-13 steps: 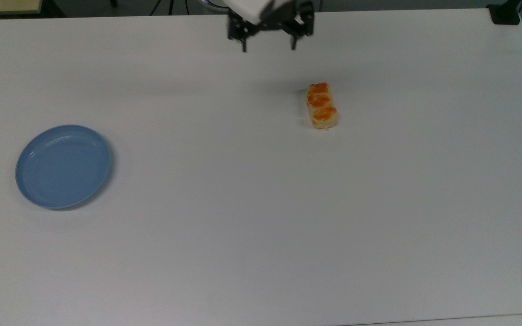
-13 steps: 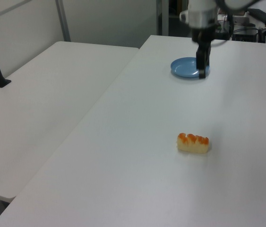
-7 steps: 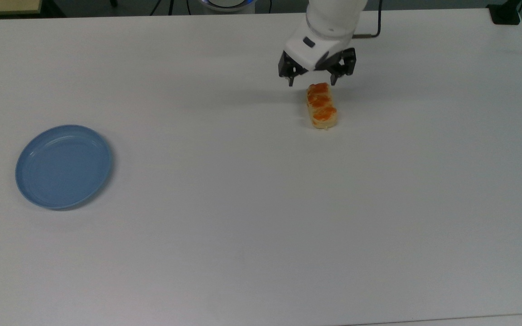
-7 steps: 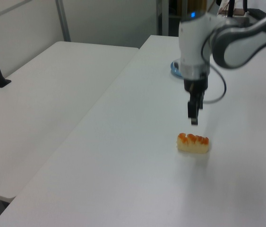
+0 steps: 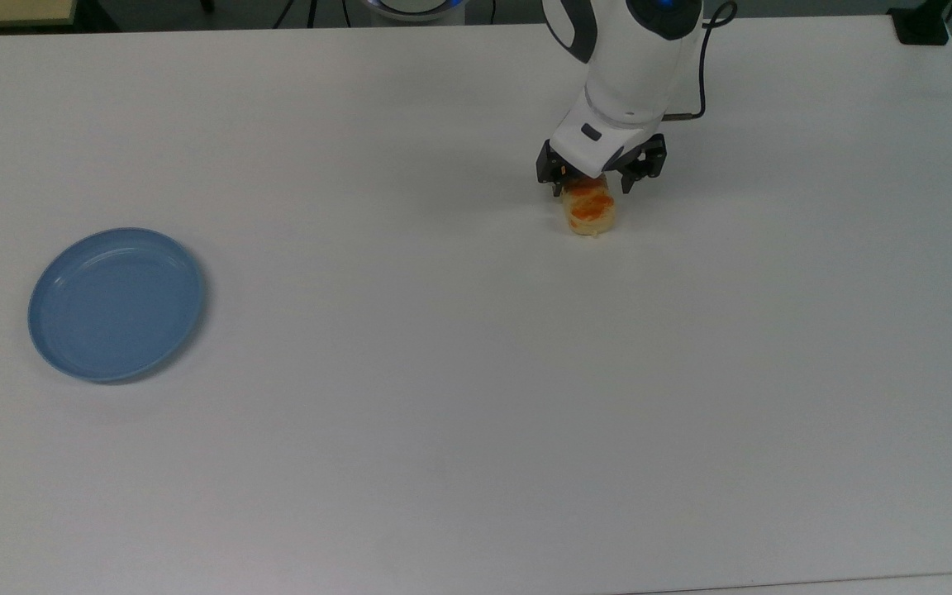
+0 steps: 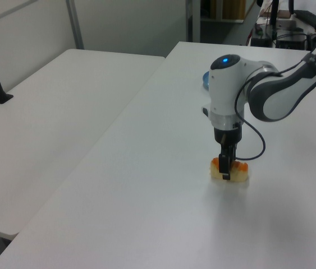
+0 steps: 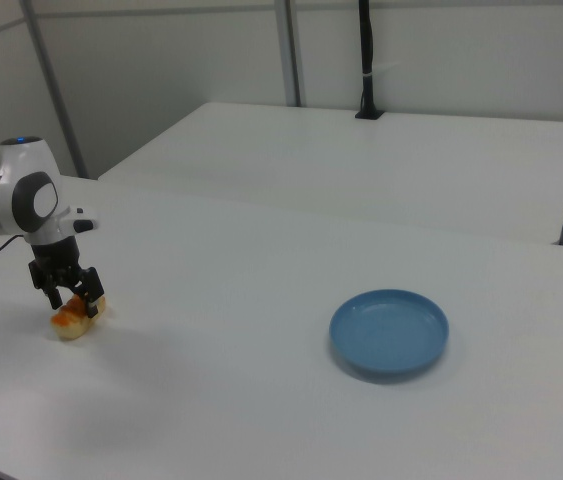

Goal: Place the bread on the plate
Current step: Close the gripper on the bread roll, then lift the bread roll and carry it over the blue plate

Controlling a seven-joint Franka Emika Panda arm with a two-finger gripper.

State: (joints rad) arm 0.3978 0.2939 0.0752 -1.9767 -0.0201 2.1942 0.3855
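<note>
Since half a second ago the gripper (image 5: 592, 186) has dropped from just above the far end of the bread (image 5: 589, 208) to desk level, and its fingers now straddle that end. The jaws are spread wide, one finger (image 5: 553, 180) on the top view's left of the bread and the other on its right. Whether either finger touches the bread cannot be told.

From the left view, the gripper (image 6: 225, 172) points straight down over the bread (image 6: 237, 170), and a dark finger (image 6: 225, 168) crosses in front of it. From the right view, the gripper (image 7: 72, 300) sits over the upper end of the bread (image 7: 71, 321).

The bread lies flat on the white desk (image 5: 476, 413), pale yellow with orange glaze on top, its near end poking out from under the gripper. It has not shifted.

A white arm (image 5: 629, 74) rises from the gripper toward the top view's upper edge, with a black cable (image 5: 699, 66) looping beside it.

The plate (image 5: 116, 304), light blue and round, rests well apart from the bread, far toward the top view's left. From the right view, the plate (image 7: 389, 333) lies toward the right, with the bread far off at the left.
</note>
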